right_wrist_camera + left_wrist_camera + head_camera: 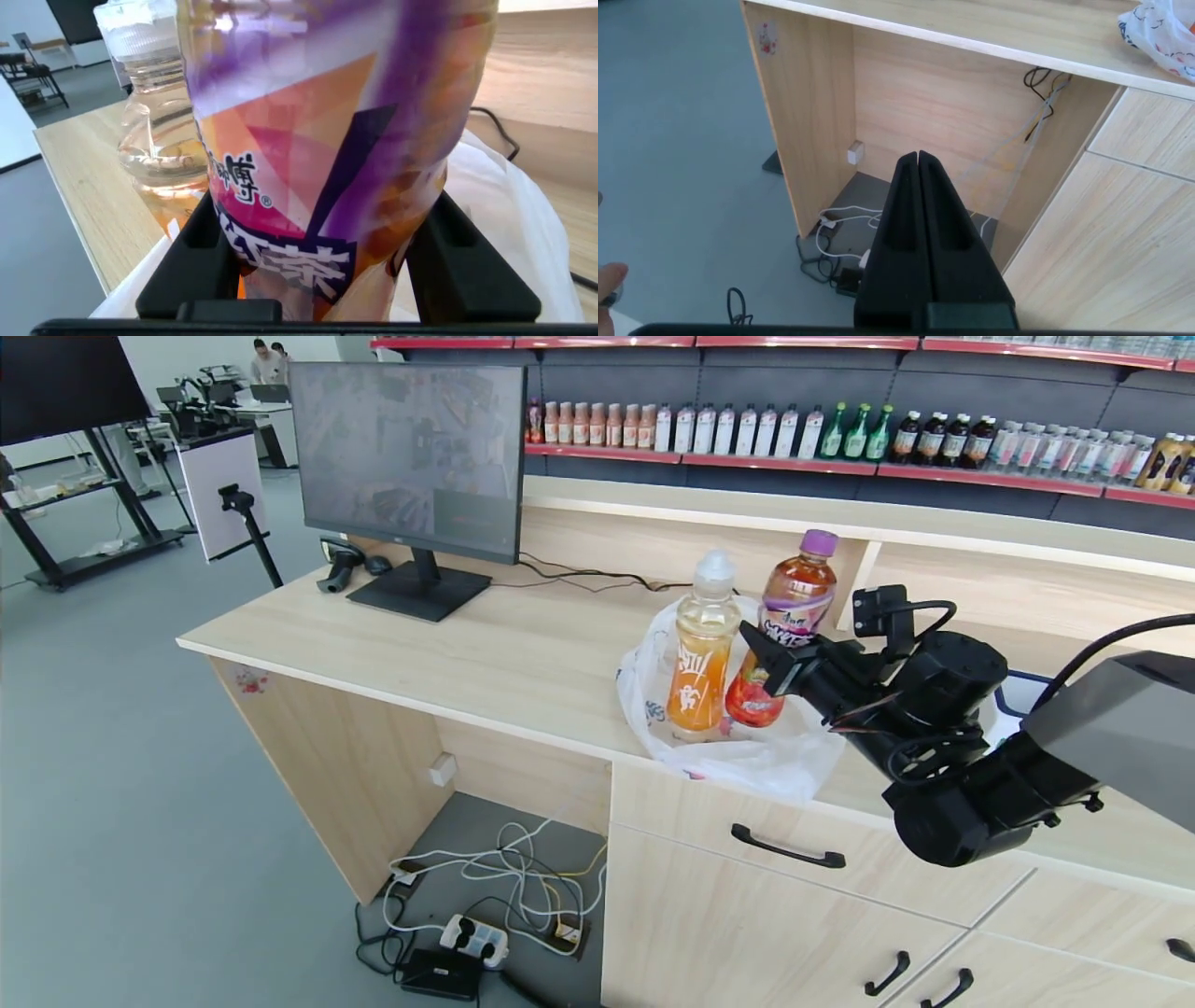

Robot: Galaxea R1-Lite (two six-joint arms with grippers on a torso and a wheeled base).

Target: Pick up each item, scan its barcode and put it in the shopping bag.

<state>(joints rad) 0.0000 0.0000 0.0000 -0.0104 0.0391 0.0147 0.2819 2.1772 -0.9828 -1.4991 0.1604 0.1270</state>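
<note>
two bottles and one shopping bag (747, 761) going on here, right gripper (761, 663) clamping the purple-capped bottle (794, 616), long axis standing cap-up and leaning slightly, orange bottle (702, 653) sitting just left of that gripper, left gripper (918, 163) hanging pinched together, empty

The right arm (943, 775) is black and chunky, made of fat round joints. Thin black cables (920, 747) loop around its middle. A small black box (879, 605) sits on top, with a cable curling out of it. Behind the arm is a flat grey part (1120, 728). The right gripper (758, 658) is black with boxy fingers. The left gripper (918, 163) is black too, a pointed wedge with a thin line down its middle.
</note>
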